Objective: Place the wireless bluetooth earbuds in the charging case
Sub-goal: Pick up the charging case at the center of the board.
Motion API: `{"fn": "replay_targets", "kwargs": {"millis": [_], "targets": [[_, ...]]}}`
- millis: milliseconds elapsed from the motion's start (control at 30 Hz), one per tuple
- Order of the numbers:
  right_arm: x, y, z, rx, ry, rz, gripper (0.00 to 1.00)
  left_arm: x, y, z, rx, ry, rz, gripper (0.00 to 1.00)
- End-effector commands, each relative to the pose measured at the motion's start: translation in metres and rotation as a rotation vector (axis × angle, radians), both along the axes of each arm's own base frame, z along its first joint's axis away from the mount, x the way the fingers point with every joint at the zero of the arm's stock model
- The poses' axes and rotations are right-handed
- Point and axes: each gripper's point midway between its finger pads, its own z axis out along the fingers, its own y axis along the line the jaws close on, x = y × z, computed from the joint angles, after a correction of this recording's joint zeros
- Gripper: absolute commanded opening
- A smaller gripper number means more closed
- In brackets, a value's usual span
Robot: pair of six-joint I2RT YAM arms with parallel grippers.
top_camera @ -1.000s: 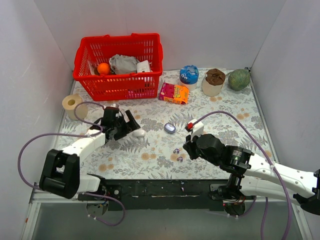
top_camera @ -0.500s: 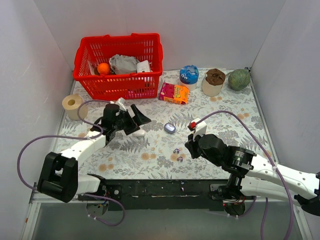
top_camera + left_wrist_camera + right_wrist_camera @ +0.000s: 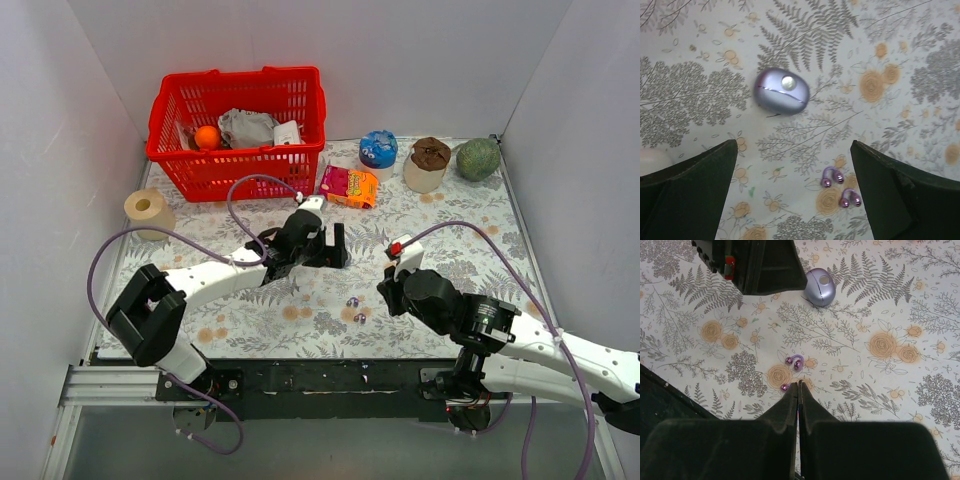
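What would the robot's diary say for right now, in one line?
left gripper: open, near closed charging case | right gripper: shut, tips by earbuds | earbuds: both on table, outside case

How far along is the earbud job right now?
Nothing looks done: the charging case is closed, and both earbuds lie loose outside it. In hand: the left claw hovers open above the case. The right claw is shut by the earbuds, with nothing visibly held. Left: open the case and seat both buds.
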Motion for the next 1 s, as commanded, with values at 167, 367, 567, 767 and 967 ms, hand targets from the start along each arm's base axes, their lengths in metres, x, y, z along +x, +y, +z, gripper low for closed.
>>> {"fn": "replay_targets", "kwargs": {"millis": [167,367,567,767,967], "targets": [[0.006,-0.006,0.014,0.044,-0.029,-0.053,0.05,0.016,0.002,-0.029,0.137,0.029,-0.043,0.98],[0.008,-0.012,-0.007,-0.038,0.010,-0.094,0.02,0.022,0.013,-0.041,0.143,0.041,0.056,0.98],[0.040,0.003,-0.030,-0.036,0.062,-0.123,0.01,0.000,0.039,0.003,-0.011,-0.017,0.155,0.97],[0.091,0.027,-0.060,0.033,0.184,-0.115,0.01,-0.037,0.055,0.034,-0.138,-0.055,0.115,0.95],[0.128,0.051,-0.087,0.002,0.252,-0.094,0.01,-0.054,0.070,0.045,-0.187,-0.068,0.132,0.95]]}}
